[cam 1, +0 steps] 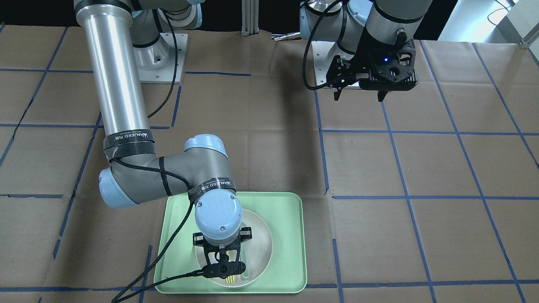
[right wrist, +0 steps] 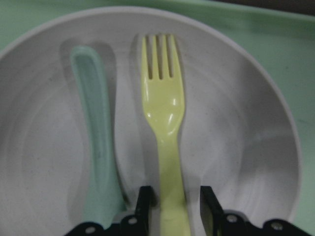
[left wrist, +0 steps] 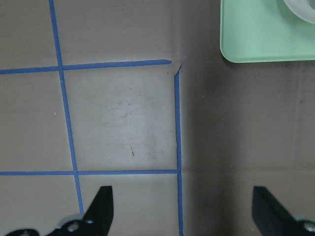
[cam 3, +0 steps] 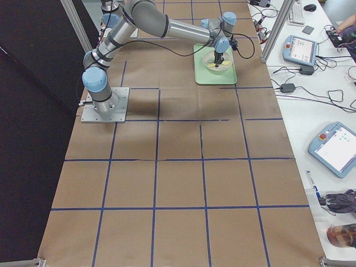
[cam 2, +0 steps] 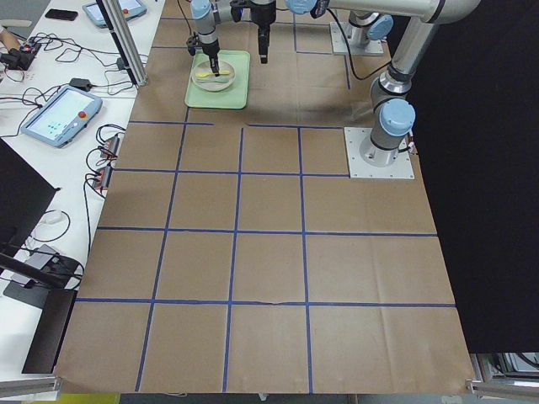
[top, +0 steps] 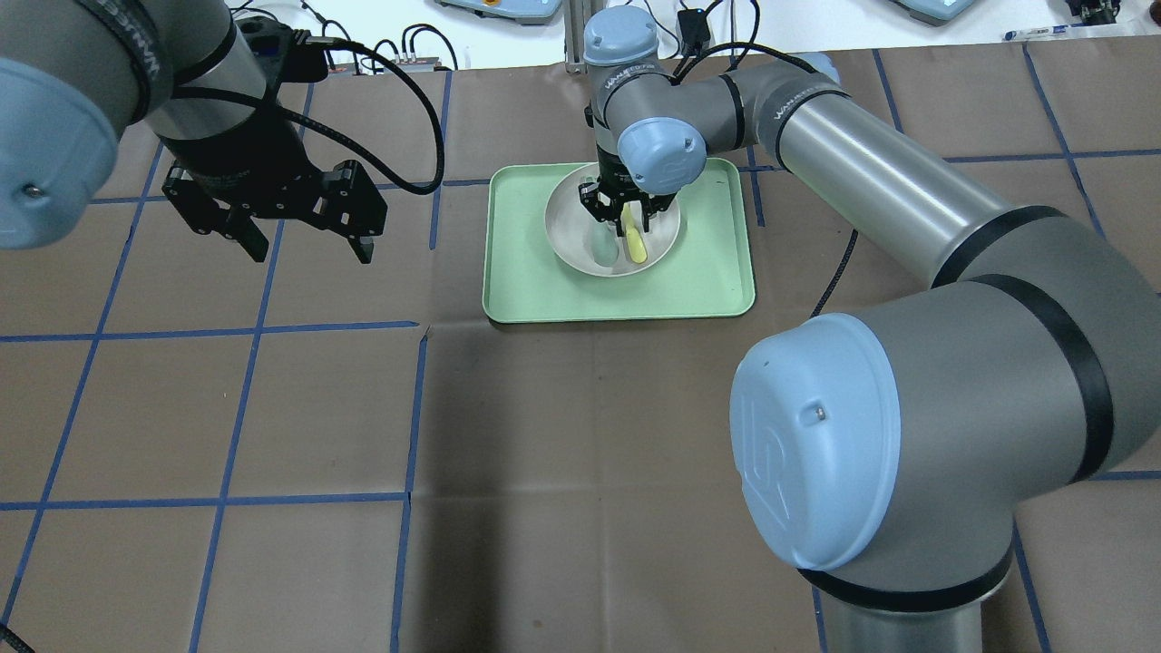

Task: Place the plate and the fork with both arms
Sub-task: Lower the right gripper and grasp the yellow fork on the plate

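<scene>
- The slim pale-yellow plastic fork [right wrist: 165,118] lay in the round off-white plastic plate [right wrist: 256,147], beside a grey-green spoon [right wrist: 96,137], on the mint-green rectangular tray [top: 517,272].
- Its long axis ran straight up the right wrist view, and the right gripper [right wrist: 175,191] had its fingers apart astride the handle.
- The left gripper [top: 310,252], fingers spread and empty, hung well apart at the overhead view's upper left.
- A black arm strap [cam 1: 126,137] read "WANJEED".

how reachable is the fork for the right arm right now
Probably yes: the right gripper hangs over the plate, open jaws either side of the fork handle. The spoon lies close beside one jaw and might get nudged.
</scene>
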{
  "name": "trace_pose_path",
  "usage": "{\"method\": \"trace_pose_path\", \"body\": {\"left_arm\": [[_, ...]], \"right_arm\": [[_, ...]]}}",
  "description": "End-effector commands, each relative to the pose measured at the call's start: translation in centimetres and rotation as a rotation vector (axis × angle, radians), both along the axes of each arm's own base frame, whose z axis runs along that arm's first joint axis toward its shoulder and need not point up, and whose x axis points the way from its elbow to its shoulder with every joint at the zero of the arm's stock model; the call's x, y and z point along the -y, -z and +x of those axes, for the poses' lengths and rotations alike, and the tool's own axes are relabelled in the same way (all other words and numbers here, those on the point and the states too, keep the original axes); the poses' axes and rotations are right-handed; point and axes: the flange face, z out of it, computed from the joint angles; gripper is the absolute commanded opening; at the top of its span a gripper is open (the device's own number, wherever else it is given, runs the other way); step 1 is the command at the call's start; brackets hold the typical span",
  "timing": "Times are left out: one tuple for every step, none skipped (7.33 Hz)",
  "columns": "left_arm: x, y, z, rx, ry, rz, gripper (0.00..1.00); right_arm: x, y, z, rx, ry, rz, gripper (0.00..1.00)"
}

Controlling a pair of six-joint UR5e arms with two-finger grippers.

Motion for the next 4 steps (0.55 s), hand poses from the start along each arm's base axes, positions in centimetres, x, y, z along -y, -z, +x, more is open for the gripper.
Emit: {"method": "trace_pose_path", "body": {"left_arm": [[-0.12,0.09,-0.01,-0.005,0.003,-0.003,1.0],[-0.16,0.09,0.05,-0.006,0.001,-0.003,1.0],[-0.23,0.09,0.08,-0.003,0.001,-0.003,1.0],[-0.94,-0.55,0.25,-0.003,-0.003,-0.006,1.0]], "right_arm": [[0.08,-0.08,-0.04,0.001,0.001,-0.003,0.39],[0.14,-0.16,-0.02,0.001,0.002,-0.006,0.32],[0.14,-0.17,-0.02,0.001,0.002,-0.006,0.25],[0.14,-0.17,-0.02,0.001,0.002,-0.006,0.16]]}}
